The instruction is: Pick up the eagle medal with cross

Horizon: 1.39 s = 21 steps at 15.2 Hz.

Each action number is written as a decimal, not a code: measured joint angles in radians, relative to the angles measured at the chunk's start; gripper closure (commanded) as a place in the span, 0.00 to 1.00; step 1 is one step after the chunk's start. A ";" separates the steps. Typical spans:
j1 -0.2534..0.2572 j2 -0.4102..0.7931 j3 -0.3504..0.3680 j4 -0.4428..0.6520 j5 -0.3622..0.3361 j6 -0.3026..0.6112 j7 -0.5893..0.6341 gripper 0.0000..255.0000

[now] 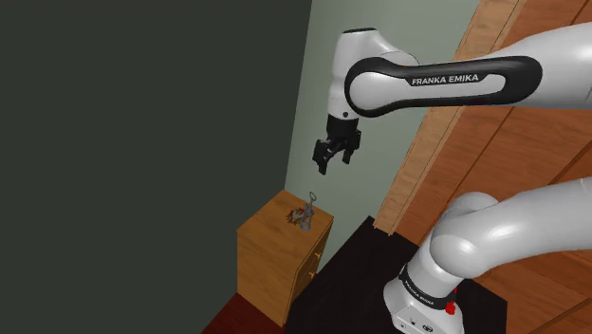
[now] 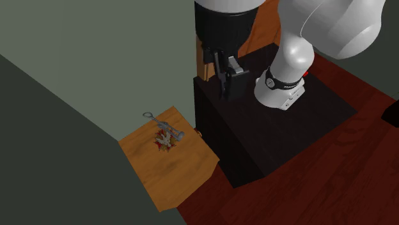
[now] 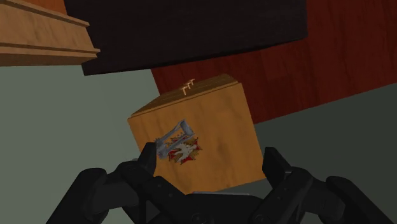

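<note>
Dim, flat light all over, the white arm (image 1: 446, 83) brightest, the wall (image 1: 114, 142) murky, shadows soft.

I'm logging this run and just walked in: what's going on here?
A white Franka arm holds its black gripper open in the air, well above a small wooden cabinet. The eagle medal lies on the cabinet's top, untouched. Nothing is held; the grasp is not yet made.

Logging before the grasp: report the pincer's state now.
Pincer: open, holding nothing, up clear of the eagle medal lying on the wooden cabinet.
</note>
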 measured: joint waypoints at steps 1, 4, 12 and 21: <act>-0.008 0.022 0.008 -0.025 -0.006 0.044 0.017 0.00; -0.029 0.117 0.048 -0.036 -0.021 0.141 0.091 0.00; -0.107 0.396 0.133 -0.061 -0.129 0.404 0.317 0.00; -0.168 0.789 0.127 0.037 -0.427 0.605 0.671 0.00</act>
